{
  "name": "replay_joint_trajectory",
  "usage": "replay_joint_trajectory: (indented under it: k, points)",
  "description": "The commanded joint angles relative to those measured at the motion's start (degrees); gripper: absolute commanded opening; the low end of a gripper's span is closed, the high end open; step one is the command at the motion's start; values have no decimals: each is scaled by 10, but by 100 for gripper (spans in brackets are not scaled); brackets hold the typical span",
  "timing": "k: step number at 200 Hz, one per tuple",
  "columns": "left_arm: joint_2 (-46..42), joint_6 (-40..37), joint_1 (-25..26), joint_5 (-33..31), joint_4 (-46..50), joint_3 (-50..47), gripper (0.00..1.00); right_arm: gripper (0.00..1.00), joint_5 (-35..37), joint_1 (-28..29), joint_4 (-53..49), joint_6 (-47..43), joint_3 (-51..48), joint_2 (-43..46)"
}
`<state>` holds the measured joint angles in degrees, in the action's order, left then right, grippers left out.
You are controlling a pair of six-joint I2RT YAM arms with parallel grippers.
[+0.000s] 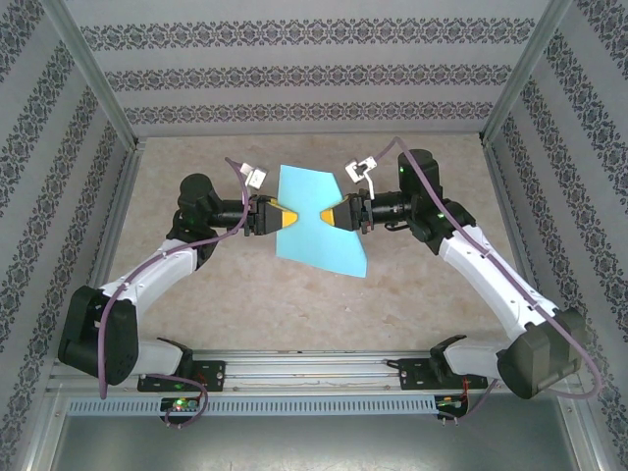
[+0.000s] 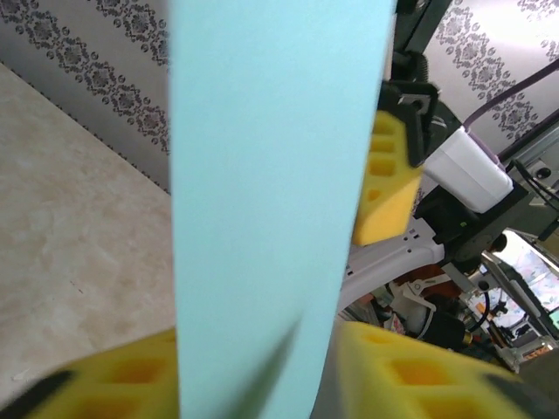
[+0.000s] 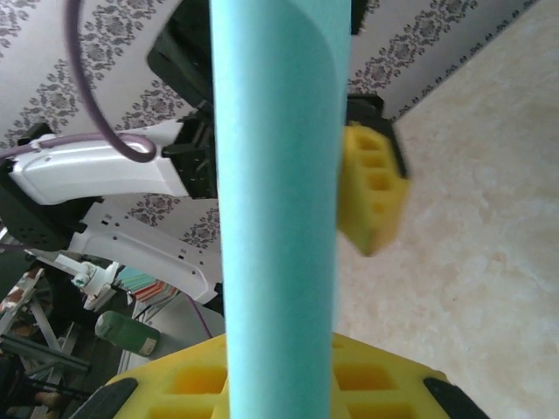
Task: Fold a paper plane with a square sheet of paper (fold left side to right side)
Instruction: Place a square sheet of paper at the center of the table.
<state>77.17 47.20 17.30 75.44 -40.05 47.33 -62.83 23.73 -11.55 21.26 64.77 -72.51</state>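
Square sheet of paper (image 1: 319, 240) in pinch of left fingers (image 1: 286, 218) and right fingers (image 1: 330, 213), contact hidden.

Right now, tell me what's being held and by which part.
The square sheet of paper, held up between both arms: the left gripper pinches its left edge, the right gripper its right edge.

A beige marbled counter (image 1: 245, 294) is enclosed on three sides by walls (image 1: 314, 69) papered in grey damask stripes and framed by aluminium posts (image 1: 93, 74).

Prob. lab test cell: alu frame (image 1: 93, 78), wallpapered panels (image 1: 314, 69), clutter (image 3: 52, 332) beyond.
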Motion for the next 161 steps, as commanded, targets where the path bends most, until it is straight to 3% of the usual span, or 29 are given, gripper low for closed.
replay_joint_trajectory:
  k: [1,14,46,84,111,161]
  points:
    - [0,-14,6,14,-6,13,12,22,21,-11,-17,-27,6,0]
    - [-1,-32,6,6,21,14,0,25,31,-17,-23,-31,-3,6]
    - [1,-84,6,-43,133,15,0,42,83,-30,-50,-44,-20,25]
    - [27,-99,6,-113,223,-11,0,65,212,-55,-71,-29,-65,50]
    - [68,-97,8,-139,244,-41,0,70,311,-60,-64,9,-109,48]
    - [155,-165,18,-217,329,-69,0,67,393,-50,20,103,-202,17]
